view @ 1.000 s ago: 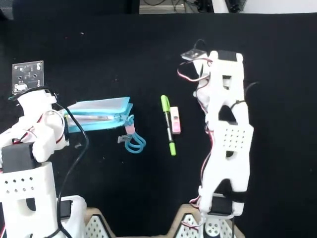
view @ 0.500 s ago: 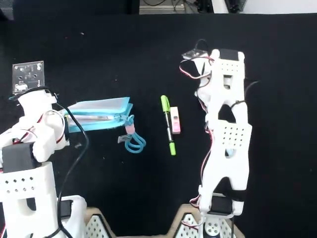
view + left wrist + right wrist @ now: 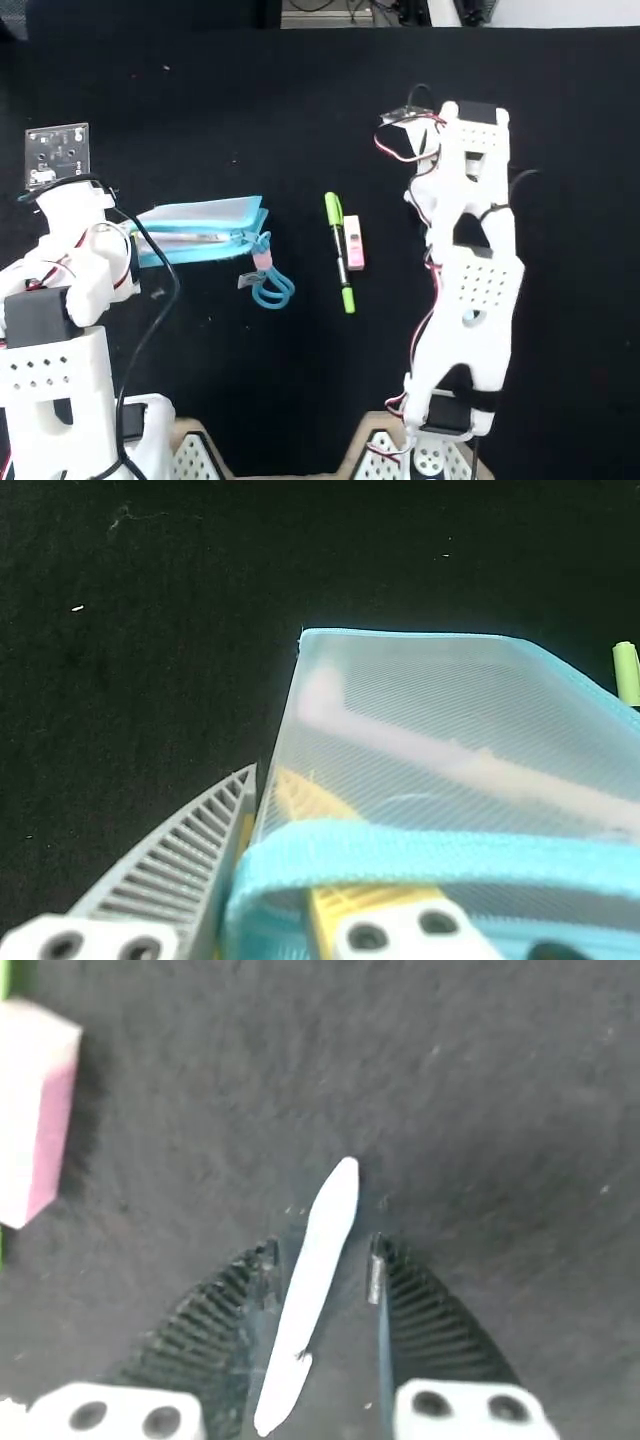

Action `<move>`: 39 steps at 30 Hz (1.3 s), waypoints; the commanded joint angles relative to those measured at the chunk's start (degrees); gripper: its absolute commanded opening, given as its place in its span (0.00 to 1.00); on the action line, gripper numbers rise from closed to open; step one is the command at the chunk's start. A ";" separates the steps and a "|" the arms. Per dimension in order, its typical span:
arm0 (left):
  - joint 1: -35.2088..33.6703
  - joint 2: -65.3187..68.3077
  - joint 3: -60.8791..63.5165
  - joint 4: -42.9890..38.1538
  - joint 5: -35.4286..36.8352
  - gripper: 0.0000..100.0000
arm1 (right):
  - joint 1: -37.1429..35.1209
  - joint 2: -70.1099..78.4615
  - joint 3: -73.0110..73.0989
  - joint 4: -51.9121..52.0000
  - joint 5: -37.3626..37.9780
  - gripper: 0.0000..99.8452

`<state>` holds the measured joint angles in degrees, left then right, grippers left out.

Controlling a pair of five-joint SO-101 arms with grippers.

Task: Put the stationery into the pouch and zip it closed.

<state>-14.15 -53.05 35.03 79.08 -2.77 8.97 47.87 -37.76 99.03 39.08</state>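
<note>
Turquoise see-through pouch (image 3: 205,228) lies at the left of the black table (image 3: 250,100), one end pinched in my left gripper (image 3: 265,780). Green marker (image 3: 340,255) and pink eraser (image 3: 354,243) lie side by side mid-table. My right gripper (image 3: 320,1250) is spread around a white stick (image 3: 305,1310).

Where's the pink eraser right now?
In the high view the pink eraser lies mid-table alongside the green pen, on its right, between the pouch and the right arm.
</note>
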 commanded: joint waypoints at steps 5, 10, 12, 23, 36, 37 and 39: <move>-0.13 0.18 1.27 -0.35 -0.44 0.03 | 1.05 -12.00 17.36 -11.25 -0.44 0.13; -0.13 0.18 1.27 -0.35 -0.44 0.03 | 0.09 -17.63 30.02 -23.74 -0.70 0.13; -0.13 0.18 1.27 -0.35 -0.44 0.03 | -0.26 -18.86 32.48 -27.25 -2.90 0.13; -0.13 0.18 1.27 -0.35 -0.44 0.03 | 0.00 -20.79 35.56 -29.71 -5.36 0.01; -0.13 0.18 1.36 -0.35 -0.44 0.03 | -9.41 -63.87 56.22 -26.90 -11.08 0.01; -0.13 0.18 1.36 -0.35 -0.44 0.03 | -10.46 -67.38 57.10 -26.81 -11.08 0.01; -0.13 0.18 1.36 -0.35 -0.44 0.03 | -12.31 -74.07 58.33 -26.73 -13.36 0.01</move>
<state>-14.15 -53.05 35.03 79.08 -2.77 -0.53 -14.55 19.82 73.27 27.91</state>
